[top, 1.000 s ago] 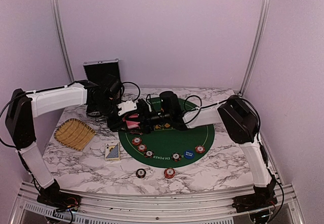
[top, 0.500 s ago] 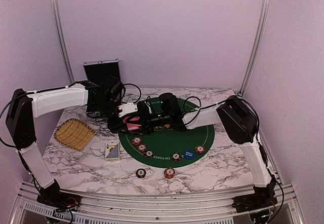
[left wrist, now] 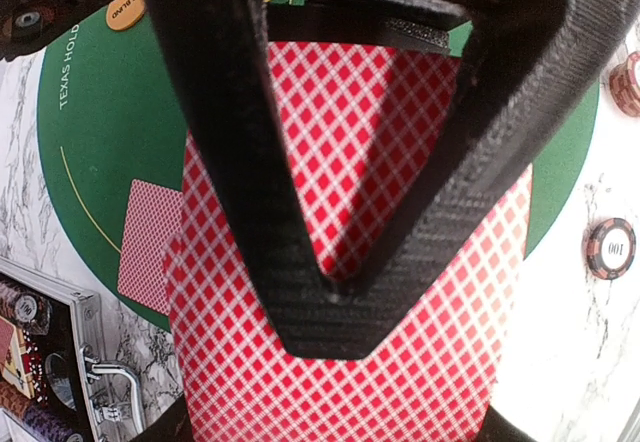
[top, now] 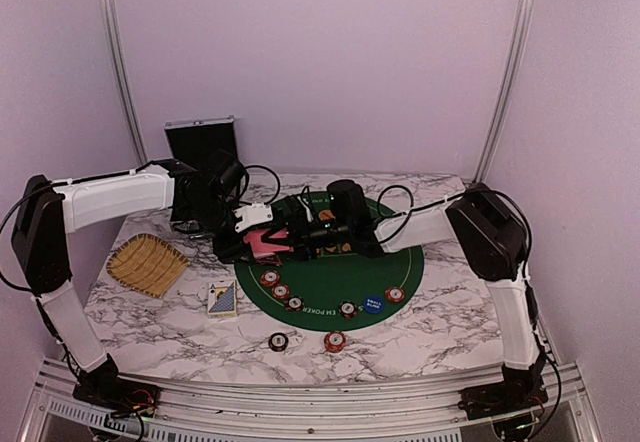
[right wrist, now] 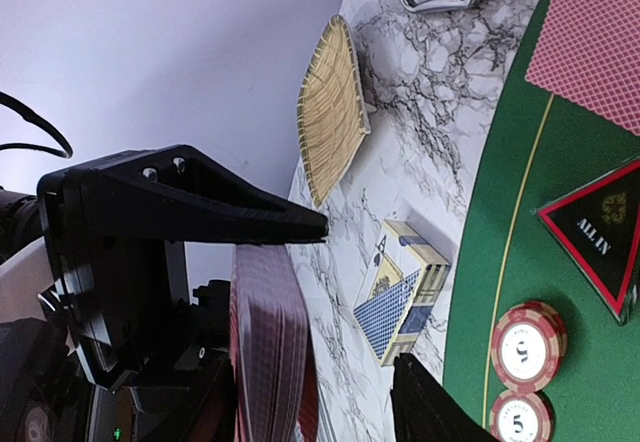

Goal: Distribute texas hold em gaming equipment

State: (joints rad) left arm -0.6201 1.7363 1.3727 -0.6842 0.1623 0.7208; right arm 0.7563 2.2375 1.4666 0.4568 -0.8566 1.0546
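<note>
One left gripper (left wrist: 333, 307), fingers a card's width apart on a deck of red-backed cards (left wrist: 340, 402), which they pinch by its edges; the deck reaches out past the fingertips over the green mat (left wrist: 90, 162). One right gripper (right wrist: 362, 296), fingers spread to either side of that deck, which stands edge-on between them, close to the left finger (right wrist: 200, 207) and clear of the right one. Beyond the right fingertips: blue card box (right wrist: 400, 292) on the marble; on the mat, dark triangular marker (right wrist: 600, 237), red chips (right wrist: 527, 347) and one face-down card (right wrist: 590, 52).

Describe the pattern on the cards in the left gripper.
The cards show a red-and-white diamond lattice, best in left wrist view.
</note>
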